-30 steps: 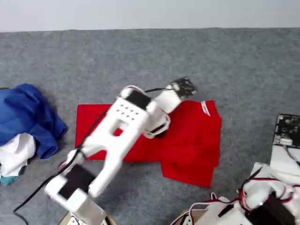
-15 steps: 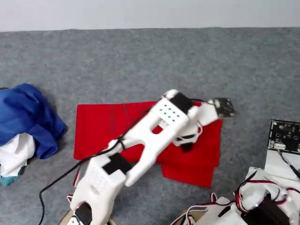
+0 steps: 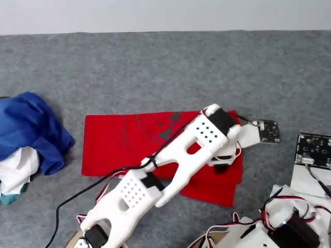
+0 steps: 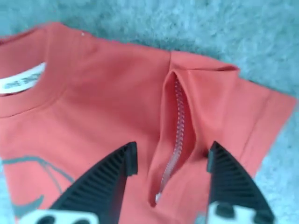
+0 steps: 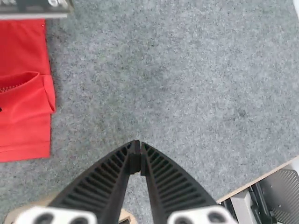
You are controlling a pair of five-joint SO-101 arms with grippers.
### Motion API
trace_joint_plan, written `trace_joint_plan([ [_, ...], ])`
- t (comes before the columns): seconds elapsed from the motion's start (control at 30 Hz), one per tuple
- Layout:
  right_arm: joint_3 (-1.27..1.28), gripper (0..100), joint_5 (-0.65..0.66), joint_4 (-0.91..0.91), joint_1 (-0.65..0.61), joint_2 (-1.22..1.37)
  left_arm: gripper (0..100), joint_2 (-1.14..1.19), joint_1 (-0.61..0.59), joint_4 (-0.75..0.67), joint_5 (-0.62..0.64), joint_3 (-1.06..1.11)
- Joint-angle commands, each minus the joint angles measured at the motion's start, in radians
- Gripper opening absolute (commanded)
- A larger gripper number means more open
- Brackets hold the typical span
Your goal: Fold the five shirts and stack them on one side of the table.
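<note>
Red shirt [image 3: 129, 139] lies flat mid-table; we find the left gripper [image 4: 173, 151], jaws apart, astride its sleeve seam [image 4: 176, 126]. White neck label [image 4: 21, 78]: print unreadable. Long axis runs crosswise, collar at the right end. Right gripper [image 5: 136, 149] is closed over the grey table [image 3: 155, 67].

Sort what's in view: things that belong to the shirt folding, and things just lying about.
Belongs to the job: red shirt, blue shirt, white shirt, left gripper open over the red sleeve.
Just there: grey table cover, right gripper shut over bare cover.
</note>
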Motion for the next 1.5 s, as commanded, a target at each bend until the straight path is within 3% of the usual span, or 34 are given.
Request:
trace_joint_plan([
  [0.0, -0.006, 1.0, -0.008, 0.039, 0.016, -0.01, 25, 0.044, 0.005, 0.015, -0.003, -0.079],
  [0.13, -0.006, 1.0, -0.008, 0.039, 0.016, -0.01, 21, 0.086, 0.002, 0.018, 0.002, -0.127],
  [0.3, -0.006, 1.0, -0.008, 0.039, 0.016, -0.008, 6, 0.086, 0.003, 0.041, 0.003, -0.209],
  [0.63, -0.006, 1.0, -0.008, 0.039, 0.016, -0.01, 4, 0.086, 0.002, 0.041, 0.046, -0.225],
  [0.77, -0.006, 1.0, -0.008, 0.039, 0.016, -0.01, 7, 0.087, 0.0, 0.041, 0.046, -0.217],
  [0.97, -0.006, 1.0, -0.008, 0.039, 0.016, -0.01, 25, 0.086, 0.0, 0.041, 0.048, -0.163],
  [1.23, -0.006, 1.0, -0.008, 0.039, 0.016, -0.01, 25, 0.107, -0.002, 0.038, 0.046, -0.085],
  [1.47, -0.006, 1.0, -0.011, 0.039, 0.015, -0.01, 5, 0.124, -0.009, 0.038, 0.046, -0.088],
])
